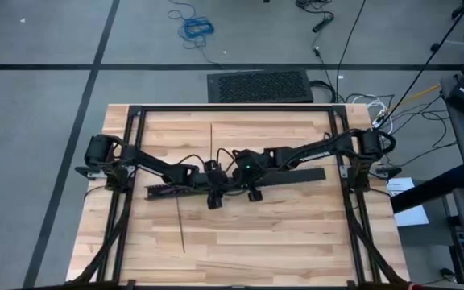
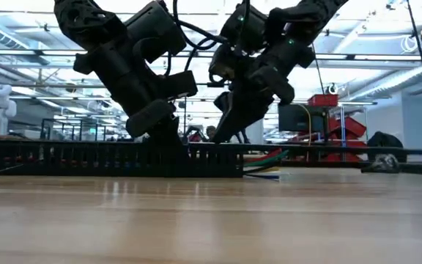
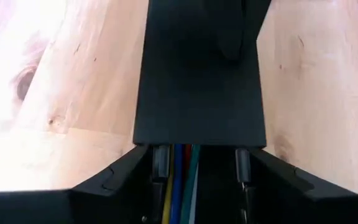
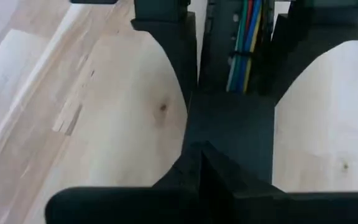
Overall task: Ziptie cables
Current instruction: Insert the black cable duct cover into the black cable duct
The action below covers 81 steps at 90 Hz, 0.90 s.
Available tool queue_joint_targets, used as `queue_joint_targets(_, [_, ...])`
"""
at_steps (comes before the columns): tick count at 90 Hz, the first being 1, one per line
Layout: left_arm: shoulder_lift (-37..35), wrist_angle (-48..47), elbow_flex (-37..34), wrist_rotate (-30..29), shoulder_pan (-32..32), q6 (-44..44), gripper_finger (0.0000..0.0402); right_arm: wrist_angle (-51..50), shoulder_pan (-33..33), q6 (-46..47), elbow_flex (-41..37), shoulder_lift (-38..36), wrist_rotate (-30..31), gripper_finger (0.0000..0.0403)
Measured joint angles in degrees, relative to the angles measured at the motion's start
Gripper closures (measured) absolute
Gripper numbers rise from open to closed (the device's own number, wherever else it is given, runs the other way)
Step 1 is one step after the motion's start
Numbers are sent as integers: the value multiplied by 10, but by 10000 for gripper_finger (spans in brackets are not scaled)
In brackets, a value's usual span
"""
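We see a wooden table [image 1: 296, 234] with a long black slotted bar [image 1: 296, 176] lying across its middle, running left to right. Both arms reach in from the sides and meet over the bar near the table's centre. The left gripper [image 1: 213, 196] sits down over the bar just left of centre; in the left wrist view its two fingers [image 3: 114, 177] stand apart on either side of the bar, so it is spread wide and we cannot tell whether it touches the bar's walls. The right gripper [image 1: 254, 192] is just beside it, to the right; its fingers [image 4: 185, 171] appear drawn together on top of the bar, though we cannot tell what, if anything, they pinch. The cables [image 4: 246, 43], green, red, blue and yellow, lie inside the bar's channel between the two grippers. A thin dark strip [image 1: 180, 225] lies on the table nearer the front.
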Motion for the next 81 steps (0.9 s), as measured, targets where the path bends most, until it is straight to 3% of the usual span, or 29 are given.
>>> queue_joint_targets(32, [0,3,0,-1,0,-7,177,21,-6,3,2,25,-6,403])
queue_joint_targets(48, [-14,5,-1,-2,0,-3,148,20,-6,5,1,26,-1,403])
queue_joint_targets(71, [-90,2,0,-1,-7,2,111,17,-7,5,1,27,1,403])
queue_joint_targets(81, [-118,-57,1,-10,-9,1,110,16,-7,5,1,27,2,403])
